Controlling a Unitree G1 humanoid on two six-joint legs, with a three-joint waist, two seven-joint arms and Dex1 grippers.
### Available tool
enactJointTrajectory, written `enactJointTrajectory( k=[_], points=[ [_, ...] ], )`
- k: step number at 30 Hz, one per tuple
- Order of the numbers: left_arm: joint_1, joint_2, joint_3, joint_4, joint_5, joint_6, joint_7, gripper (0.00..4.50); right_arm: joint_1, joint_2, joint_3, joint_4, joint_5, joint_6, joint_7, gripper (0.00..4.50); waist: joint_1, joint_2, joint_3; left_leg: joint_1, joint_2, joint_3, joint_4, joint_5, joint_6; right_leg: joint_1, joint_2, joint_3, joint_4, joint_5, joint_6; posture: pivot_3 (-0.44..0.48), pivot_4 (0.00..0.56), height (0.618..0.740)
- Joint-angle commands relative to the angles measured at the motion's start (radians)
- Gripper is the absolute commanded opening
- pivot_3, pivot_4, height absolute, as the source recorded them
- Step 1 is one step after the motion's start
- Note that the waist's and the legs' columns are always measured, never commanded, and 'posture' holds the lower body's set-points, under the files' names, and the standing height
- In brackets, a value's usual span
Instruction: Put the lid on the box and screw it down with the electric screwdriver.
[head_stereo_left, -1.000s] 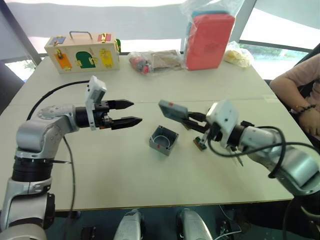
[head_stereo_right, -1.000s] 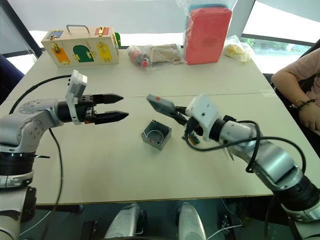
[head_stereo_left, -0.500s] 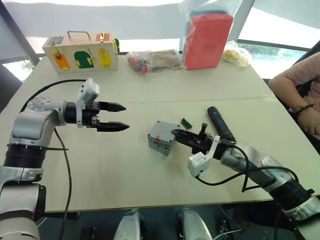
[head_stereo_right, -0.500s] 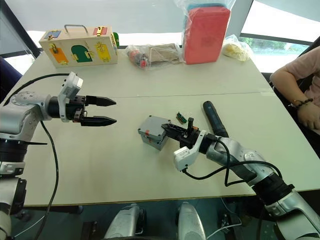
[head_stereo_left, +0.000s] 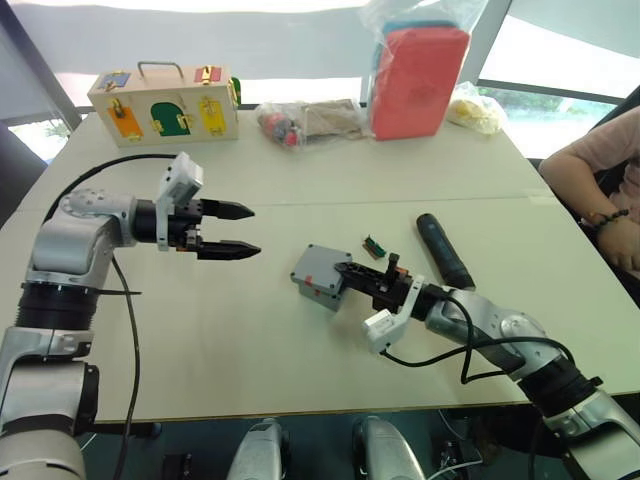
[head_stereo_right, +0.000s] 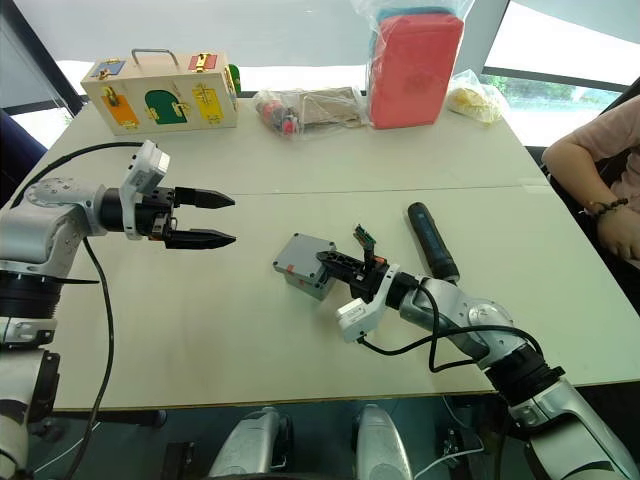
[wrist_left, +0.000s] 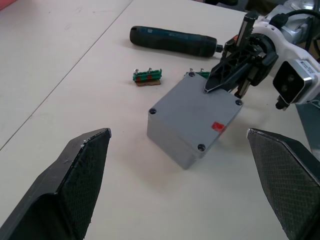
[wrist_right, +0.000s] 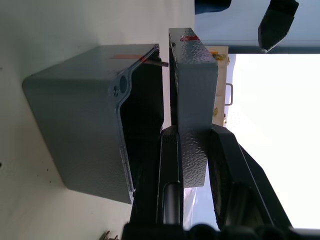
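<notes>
While the right gripper (head_stereo_right: 335, 262) pinches the lid (wrist_right: 193, 80) by its right edge, the lid sits over the box (wrist_left: 192, 122) at mid-table but not quite flush — the right wrist view shows a gap between the two. The left gripper (head_stereo_left: 240, 230) hovers wide open and empty, well apart on the box's other side. The electric screwdriver (head_stereo_left: 444, 251) lies flat beyond the right forearm, its long axis running away from the robot — nearer the right arm.
</notes>
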Motion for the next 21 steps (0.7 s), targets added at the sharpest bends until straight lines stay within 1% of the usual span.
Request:
enactJointTrajectory(
  k=[1,13,21],
  points=[
    [-0.012,-0.009,0.007,-0.024,0.006,-0.022,0.013,4.47,-0.006,0.001,-0.042,0.001,-0.033,0.013,-0.058,0.19,0.001,0.0,0.0,0.0,0.0,0.0,0.0,0.0,0.0,0.0,0.0,0.0,0.0,0.0,0.0,0.0,0.15,0.73],
    [-0.027,-0.027,-0.001,-0.015,0.024,-0.029,0.009,4.47,0.039,-0.026,-0.059,-0.003,-0.066,0.016,-0.091,0.19,0.001,0.0,0.0,0.0,0.0,0.0,0.001,0.0,0.0,0.0,0.0,0.0,0.001,0.0,0.0,0.0,0.15,0.73],
    [-0.03,-0.03,-0.001,-0.012,0.027,-0.031,0.009,4.47,0.061,-0.015,-0.055,-0.008,-0.073,0.02,-0.101,0.19,0.0,0.0,0.0,0.0,0.0,0.0,0.001,0.0,0.0,0.0,0.0,0.0,0.001,0.0,0.0,0.0,0.15,0.73]
  ],
)
